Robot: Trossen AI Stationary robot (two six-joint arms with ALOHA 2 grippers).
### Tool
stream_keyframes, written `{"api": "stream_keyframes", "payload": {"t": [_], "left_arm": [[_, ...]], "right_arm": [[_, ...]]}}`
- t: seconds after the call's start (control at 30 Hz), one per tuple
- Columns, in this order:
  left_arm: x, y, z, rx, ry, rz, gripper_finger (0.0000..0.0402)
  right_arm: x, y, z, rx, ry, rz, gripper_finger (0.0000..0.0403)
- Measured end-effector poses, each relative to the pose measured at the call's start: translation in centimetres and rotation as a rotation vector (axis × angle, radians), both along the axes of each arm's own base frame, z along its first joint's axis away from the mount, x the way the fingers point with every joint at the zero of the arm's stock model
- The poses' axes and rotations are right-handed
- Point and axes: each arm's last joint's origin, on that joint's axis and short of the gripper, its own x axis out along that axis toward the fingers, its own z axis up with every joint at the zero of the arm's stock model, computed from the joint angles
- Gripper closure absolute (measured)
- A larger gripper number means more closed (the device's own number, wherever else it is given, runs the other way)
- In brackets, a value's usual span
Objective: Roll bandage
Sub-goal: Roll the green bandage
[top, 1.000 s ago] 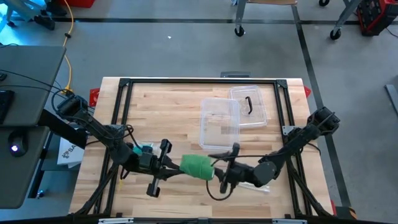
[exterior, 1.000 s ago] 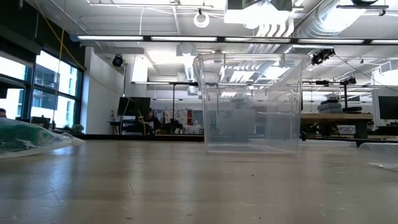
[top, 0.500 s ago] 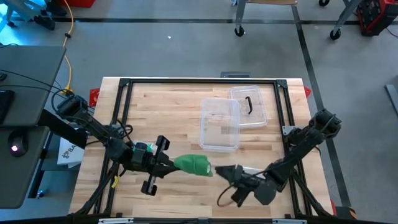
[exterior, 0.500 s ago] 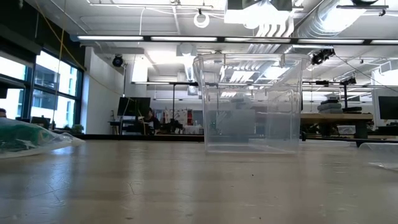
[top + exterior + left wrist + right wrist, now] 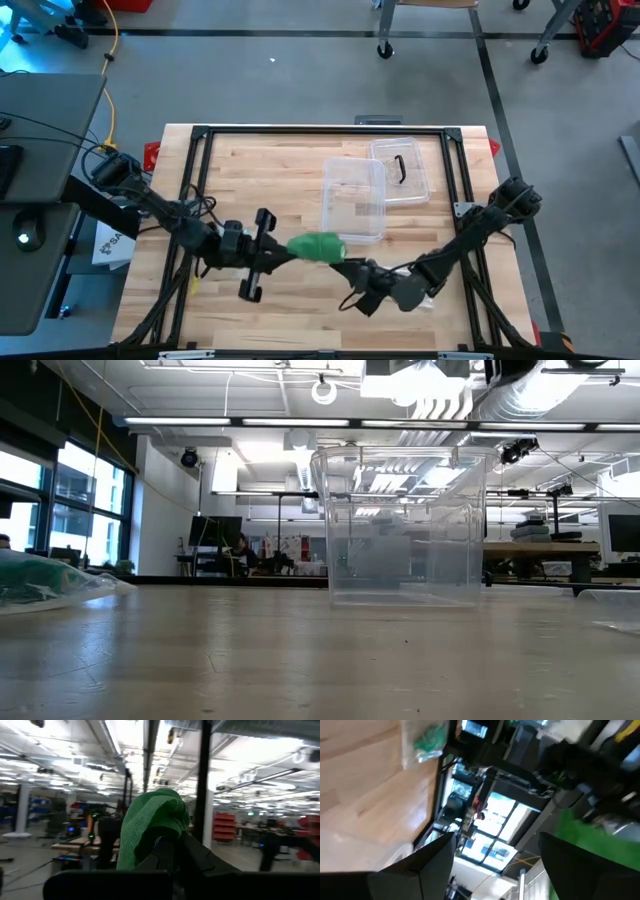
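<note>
A green bandage roll [image 5: 317,246] sticks out of my left gripper [image 5: 288,251] over the table's middle, near the front; the left wrist view shows it close up [image 5: 150,820] with the room behind it. My left gripper is shut on it. My right gripper [image 5: 352,291] is open and empty, just to the near right of the roll, its fingers pointing toward the table's left. The right wrist view shows the roll's green [image 5: 580,835] beyond that gripper's spread fingers. My left gripper pinches the bandage roll's left end [image 5: 142,851] between its two fingers. The fingers come level from the table's left, and the roll reaches out past them toward the table's right. In the left wrist view no table shows under the roll.
A clear plastic box [image 5: 353,200] stands behind the roll at the table's middle, also in the low view [image 5: 405,525]. Its lid [image 5: 402,170] lies at the far right. A clear packet with green inside [image 5: 40,580] lies on the table's left side.
My left gripper has turned about its wrist and carried the roll toward the far edge, closer to the clear box. My right gripper has drawn back from the roll's right end toward the near edge, then come partway back toward the left.
</note>
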Motion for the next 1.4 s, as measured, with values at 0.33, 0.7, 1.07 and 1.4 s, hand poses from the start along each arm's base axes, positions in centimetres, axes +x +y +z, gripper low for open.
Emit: {"api": "stream_keyframes", "payload": {"t": [0.33,0.7,1.07,1.4], "left_arm": [[1.1,1.5,-0.4,-0.073,0.045,0.017,0.0398],[1.7,1.2,-1.2,-0.116,0.075,-0.059,0.0398],[1.7,1.2,-1.2,-0.123,0.073,-0.072,0.0398],[1.8,1.3,-1.1,-0.122,0.061,-0.084,0.0398]], "right_arm": [[0.7,-0.9,0.8,0.020,-0.061,-0.034,0.0129],[1.9,-2.8,1.1,0.022,-0.089,-0.106,0.0129],[2.2,-3.6,1.5,0.180,-0.184,-0.177,0.0137],[2.3,-4.1,1.3,0.614,-0.393,-0.266,0.0139]]}}
